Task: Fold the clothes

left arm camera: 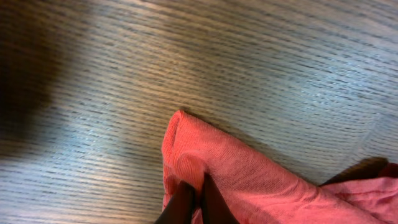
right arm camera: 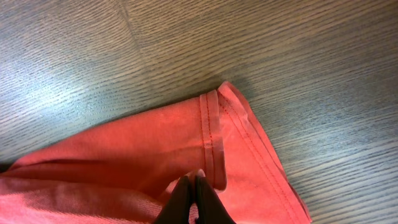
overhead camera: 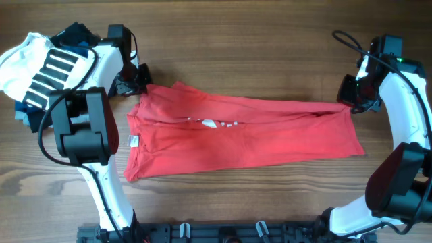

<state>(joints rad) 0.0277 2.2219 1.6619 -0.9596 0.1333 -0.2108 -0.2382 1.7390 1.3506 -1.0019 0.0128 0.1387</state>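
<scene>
A white garment with black stripes (overhead camera: 40,67) lies at the far left of the wooden table (overhead camera: 270,40), on top of blue folded garments (overhead camera: 25,113). Just beside them, the left gripper (left arm camera: 196,190) is pinched together on a bunched corner of the red T-shirt (overhead camera: 243,135). The shirt lies stretched sideways across the middle of the table, with white lettering (overhead camera: 216,123) peeking from a fold. At the right, the right gripper (right arm camera: 193,182) is clamped on the shirt's stitched hem corner.
</scene>
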